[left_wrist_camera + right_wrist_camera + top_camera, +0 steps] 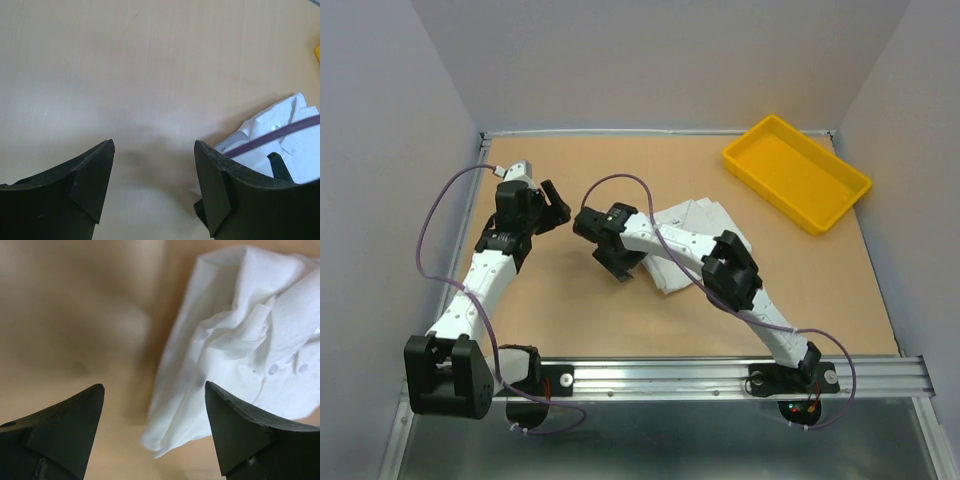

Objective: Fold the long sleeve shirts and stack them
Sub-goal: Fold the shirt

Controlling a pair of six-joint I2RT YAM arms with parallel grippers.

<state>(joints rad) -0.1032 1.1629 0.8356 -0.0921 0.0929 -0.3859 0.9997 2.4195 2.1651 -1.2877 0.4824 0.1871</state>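
One white long sleeve shirt (692,222) lies in a loosely folded bundle at the middle of the table, partly under my right arm. In the right wrist view the shirt (240,340) shows buttons and creased folds, and its lower corner lies beneath the gap of my right gripper (155,385). That gripper is open and holds nothing; it hovers at the bundle's left edge (625,266). My left gripper (560,208) stands open over bare table to the left, with nothing between its fingers (154,145). The shirt (272,119) appears at that view's right edge.
A yellow rectangular tray (798,172) sits at the back right corner with nothing in it. A purple cable (280,132) crosses in front of the shirt in the left wrist view. Grey walls enclose the tan table (580,320) on three sides.
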